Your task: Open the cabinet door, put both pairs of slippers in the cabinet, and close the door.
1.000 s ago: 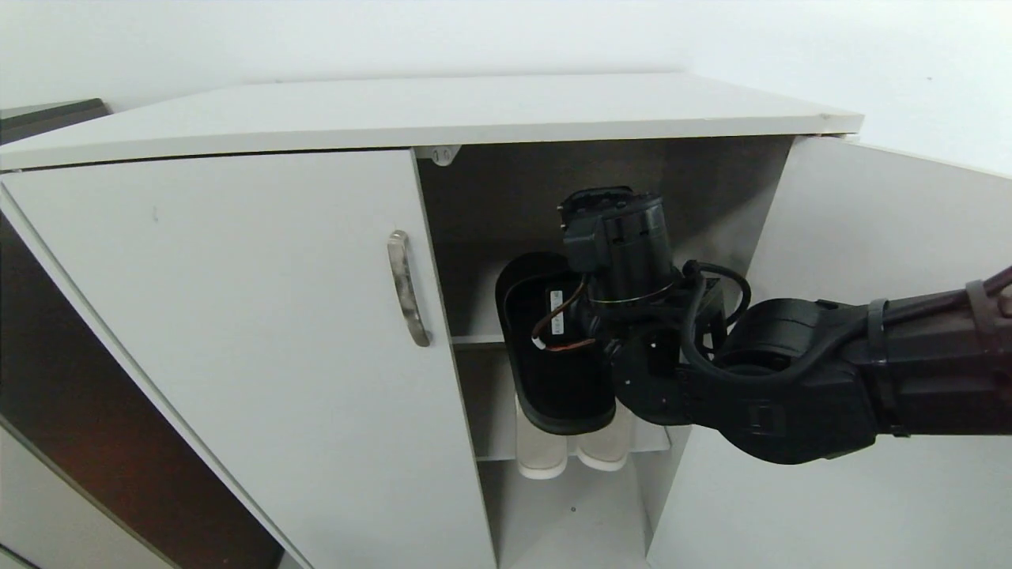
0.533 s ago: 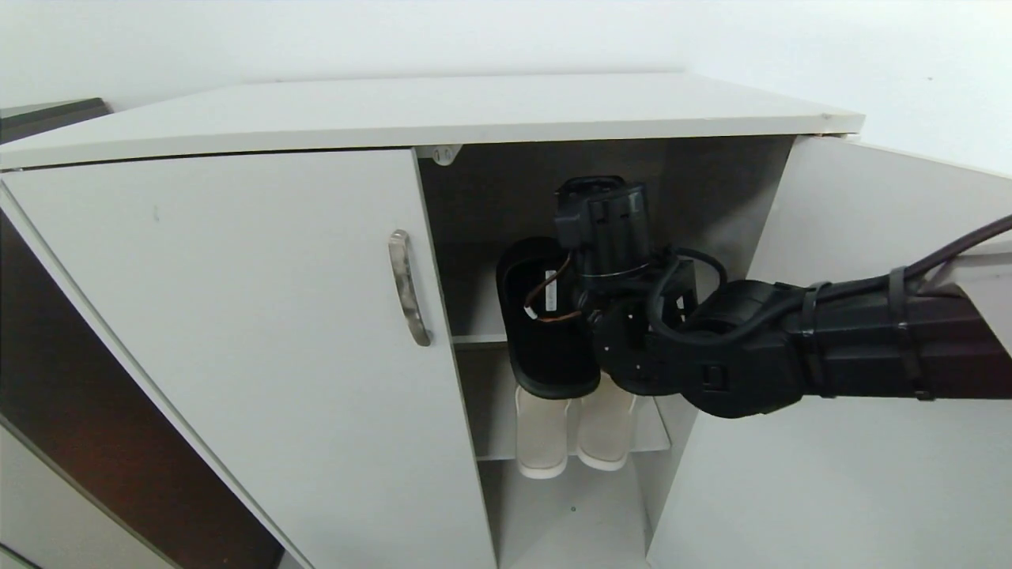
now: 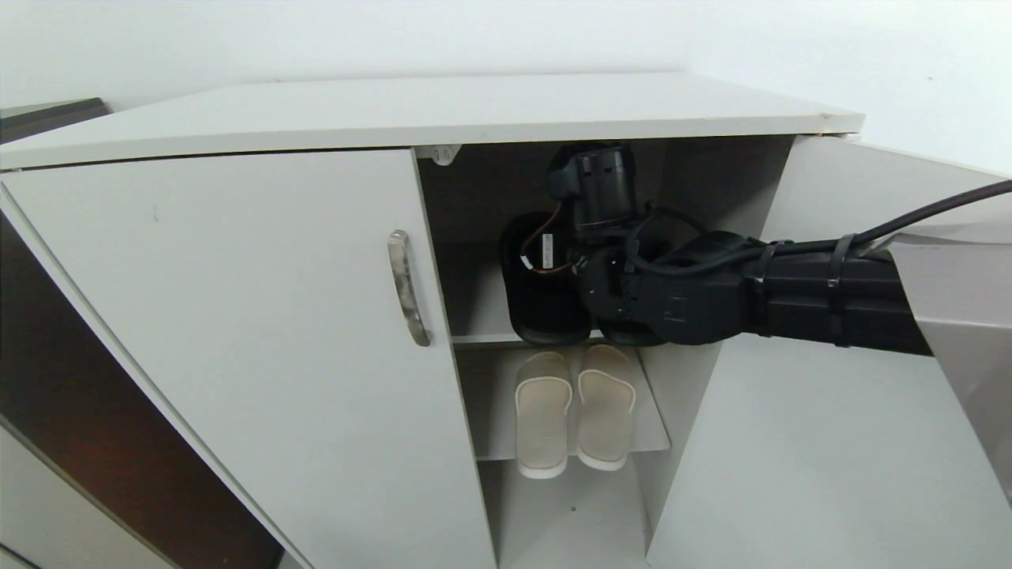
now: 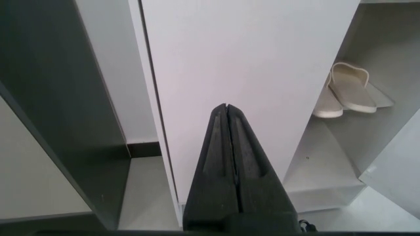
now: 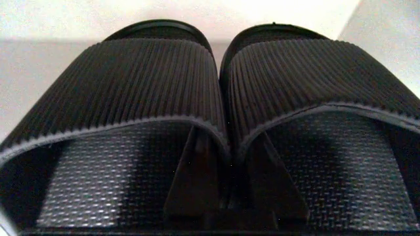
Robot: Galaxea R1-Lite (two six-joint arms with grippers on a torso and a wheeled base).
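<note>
A pair of black ribbed slippers (image 3: 541, 292) sits at the upper shelf (image 3: 478, 340) of the open cabinet, heels near the shelf's front edge. My right gripper (image 5: 228, 149) is shut on the black slippers (image 5: 216, 98), its fingers (image 5: 195, 164) inside them, pinching the two inner sides together. The right arm (image 3: 751, 296) reaches in from the right. A pair of white slippers (image 3: 575, 411) lies side by side on the middle shelf. My left gripper (image 4: 226, 115) is shut with nothing in it, low in front of the left door, and the white slippers (image 4: 348, 88) show past that door's edge.
The cabinet's left door (image 3: 237, 332) is shut, with a metal handle (image 3: 407, 288). The right door (image 3: 830, 411) stands swung open beneath my right arm. The bottom compartment (image 3: 569, 514) lies below the white slippers. A dark panel (image 3: 71, 379) stands left of the cabinet.
My right arm has risen and gone deeper into the cabinet with the black slippers, bringing them from in front of the middle shelf up to the upper shelf. The white slippers are now uncovered.
</note>
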